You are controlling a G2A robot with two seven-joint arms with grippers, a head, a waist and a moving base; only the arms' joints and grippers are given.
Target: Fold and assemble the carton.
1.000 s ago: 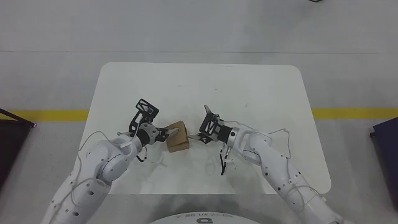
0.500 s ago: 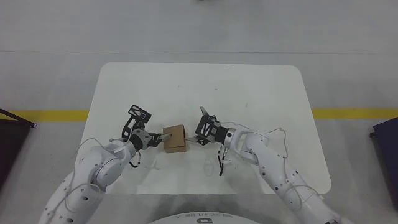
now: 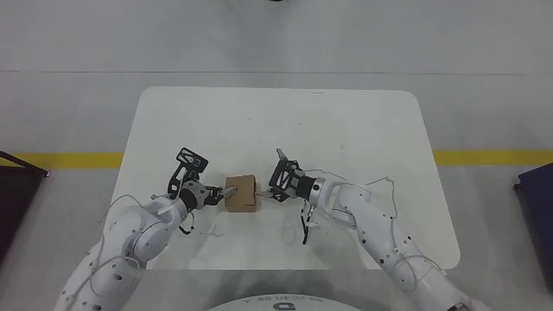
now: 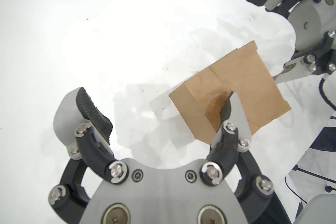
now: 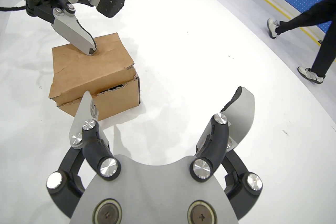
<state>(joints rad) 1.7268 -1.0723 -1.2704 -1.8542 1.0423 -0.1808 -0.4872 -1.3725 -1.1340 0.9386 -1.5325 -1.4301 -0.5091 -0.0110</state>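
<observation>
White table [image 3: 346,121] stands on grey floor [image 3: 276,34] crossed by a yellow line [image 3: 492,156], and the carton [image 3: 241,193] sits near the table's front middle. Left gripper [image 3: 210,175] is spread, one fingertip [image 4: 231,104] pressing the carton's top. Right gripper [image 3: 271,175] is spread too, one finger [image 5: 85,104] at the ragged flap [image 5: 105,83]; the right wrist view shows a dark gap [image 5: 115,88] beneath, contents unseen.

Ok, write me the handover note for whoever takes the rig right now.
Left gripper: open, one finger pressing on the carton's top flap.
Right gripper: open, one finger at that flap's free edge.
Carton: upright on the white table, between the grippers.
Done: box formed, top flap folded down.
Left: a gap shows along the flap's edge; tuck it shut.
</observation>
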